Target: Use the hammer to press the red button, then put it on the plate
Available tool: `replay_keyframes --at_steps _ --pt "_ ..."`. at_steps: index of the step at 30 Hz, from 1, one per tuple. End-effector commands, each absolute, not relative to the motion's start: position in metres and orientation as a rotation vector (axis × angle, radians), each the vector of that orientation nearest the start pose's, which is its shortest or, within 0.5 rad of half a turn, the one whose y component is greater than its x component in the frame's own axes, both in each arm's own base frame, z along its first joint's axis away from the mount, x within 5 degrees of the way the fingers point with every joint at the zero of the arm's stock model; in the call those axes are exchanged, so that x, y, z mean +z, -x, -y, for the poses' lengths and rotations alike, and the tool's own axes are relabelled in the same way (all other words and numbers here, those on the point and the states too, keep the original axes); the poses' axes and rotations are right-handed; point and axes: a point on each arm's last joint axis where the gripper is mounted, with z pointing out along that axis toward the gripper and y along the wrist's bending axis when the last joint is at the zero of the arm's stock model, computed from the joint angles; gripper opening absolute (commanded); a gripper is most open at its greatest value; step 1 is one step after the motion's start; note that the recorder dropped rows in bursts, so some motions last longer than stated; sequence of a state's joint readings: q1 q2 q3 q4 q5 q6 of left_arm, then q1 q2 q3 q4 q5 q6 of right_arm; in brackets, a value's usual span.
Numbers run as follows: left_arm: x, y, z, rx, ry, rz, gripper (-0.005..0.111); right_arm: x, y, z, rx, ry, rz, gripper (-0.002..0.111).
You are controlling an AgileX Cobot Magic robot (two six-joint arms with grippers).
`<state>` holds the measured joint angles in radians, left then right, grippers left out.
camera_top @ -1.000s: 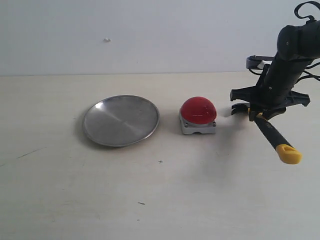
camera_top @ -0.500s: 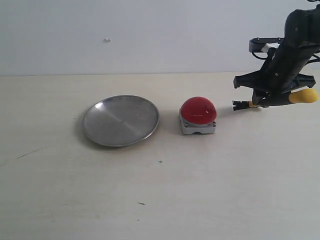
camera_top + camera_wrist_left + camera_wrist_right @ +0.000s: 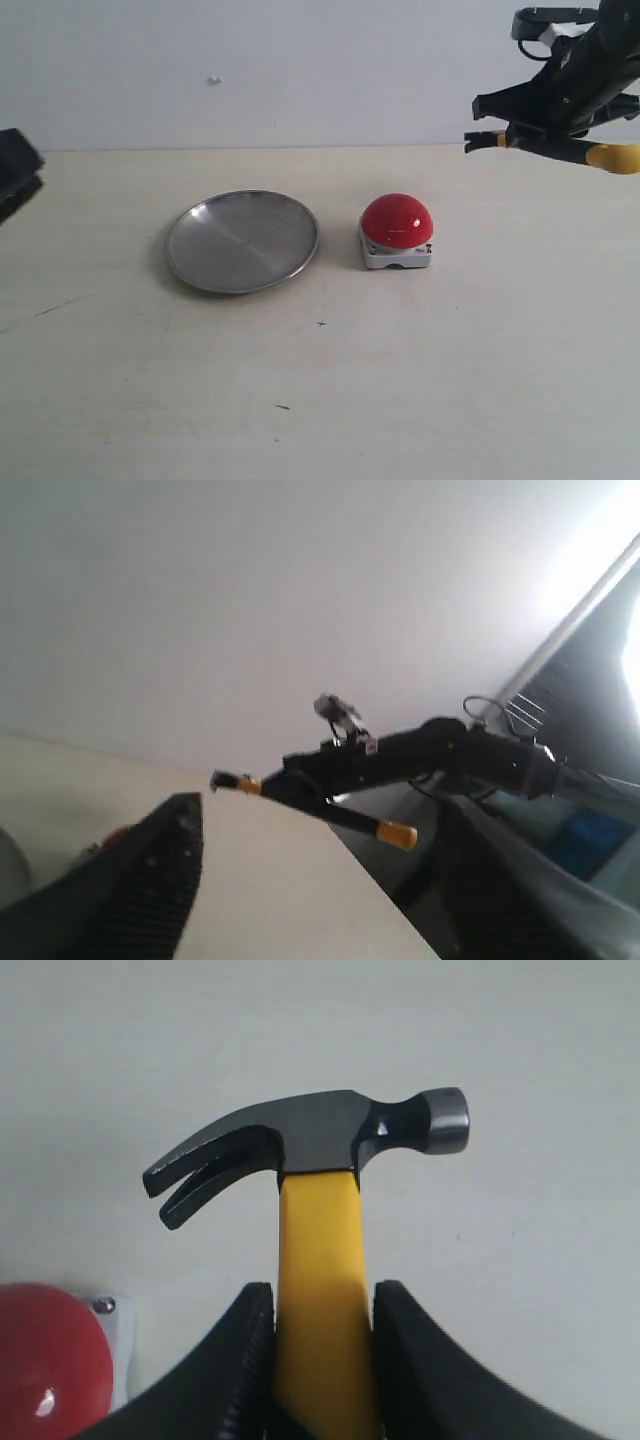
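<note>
We find the right gripper (image 3: pixel 322 1300) clamped on a claw hammer (image 3: pixel 318 1215) with a dark metal head and a yellow-and-black handle. Both black fingers (image 3: pixel 235 1370) press against the yellow shaft just below the head, one on each side. In the exterior view the hammer hangs in the air at the upper right, lying roughly level, with its head pointing left and its yellow looped tip pointing right. It is clear of the table.

The glossy red dome button (image 3: pixel 397 220), on a square light-grey base, sits on the pale table (image 3: pixel 420 380) below and to the left of the hammer head. The right wrist view places it off to the claw side of the head, apart from it.

The round silver metal plate (image 3: pixel 240 242) with a raised rim lies left of the button, near it but not touching, and well apart from the hammer.

The left gripper (image 3: pixel 317 802) has its ribbed dark fingers (image 3: pixel 150 880) spread wide. In the exterior view it shows only as a blurred dark shape at the left edge, apart from the plate.
</note>
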<state>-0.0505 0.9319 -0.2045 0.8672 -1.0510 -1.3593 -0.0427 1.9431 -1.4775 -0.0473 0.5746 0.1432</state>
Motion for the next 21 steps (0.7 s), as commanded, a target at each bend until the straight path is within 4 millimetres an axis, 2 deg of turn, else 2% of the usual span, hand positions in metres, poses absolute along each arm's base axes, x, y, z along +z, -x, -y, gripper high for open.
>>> replay_keyframes --at_steps 1,6,9,15,21 --pt "0.227 -0.2 0.095 -1.448 -0.055 -1.676 0.069 0.261 -0.427 0.012 0.013 -0.146 -2.29 0.0" --pt "0.199 -0.243 0.148 -1.594 -0.08 -1.79 0.069 0.266 -0.421 -0.001 0.068 -0.143 -2.141 0.0" --pt "0.195 -0.261 0.182 -1.66 -0.114 -1.777 0.069 0.264 -0.416 -0.007 0.087 -0.117 -2.057 0.0" --pt "0.207 -0.282 0.238 -1.805 -0.157 -1.695 0.069 0.25 -0.408 -0.009 0.114 -0.127 -1.996 0.0" --pt "0.222 -0.282 0.284 -1.915 -0.23 -1.614 0.069 0.241 -0.404 -0.009 0.137 -0.157 -1.936 0.0"
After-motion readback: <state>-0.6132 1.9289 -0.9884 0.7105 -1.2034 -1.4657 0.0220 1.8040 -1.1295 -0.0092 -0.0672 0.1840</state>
